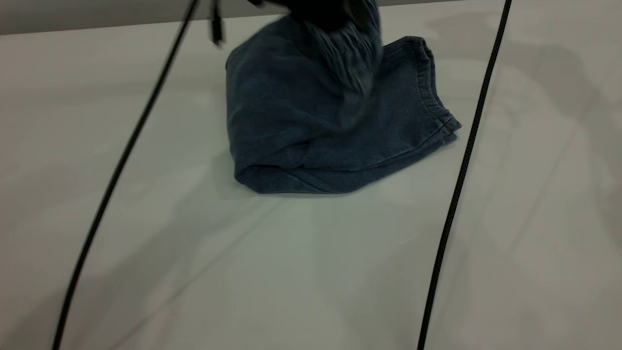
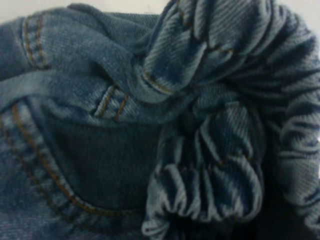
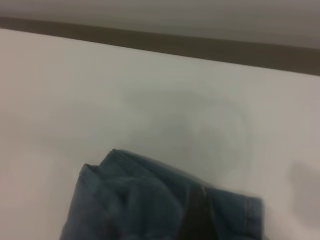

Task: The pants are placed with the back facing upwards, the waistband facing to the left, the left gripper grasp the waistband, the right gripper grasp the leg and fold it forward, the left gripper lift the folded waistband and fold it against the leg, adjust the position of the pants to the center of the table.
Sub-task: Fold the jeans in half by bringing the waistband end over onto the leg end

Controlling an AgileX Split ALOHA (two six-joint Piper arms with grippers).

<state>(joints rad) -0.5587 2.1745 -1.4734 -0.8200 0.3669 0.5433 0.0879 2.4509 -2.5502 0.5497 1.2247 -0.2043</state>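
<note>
At the far middle of the table [image 1: 291,272], the pants [image 1: 311,141] are seen half-folded, their waistband [image 2: 225,165] bunched and raised by the left gripper [image 1: 320,12], its grip unreadable, the next move judged a lay-down onto the leg [image 1: 418,97].

The short blue denim pants [image 1: 311,126] lay folded on the wide white desk [image 1: 301,272], toward its far edge, between two thin black cables [image 1: 121,165].

Little of the robot shows: a blurred black bulk [image 1: 320,12] at the exterior view's top edge. Two thin black cables [image 1: 121,165] run in long, slightly curved lines, with a short black plug-like piece [image 1: 216,26] beside the left one.
</note>
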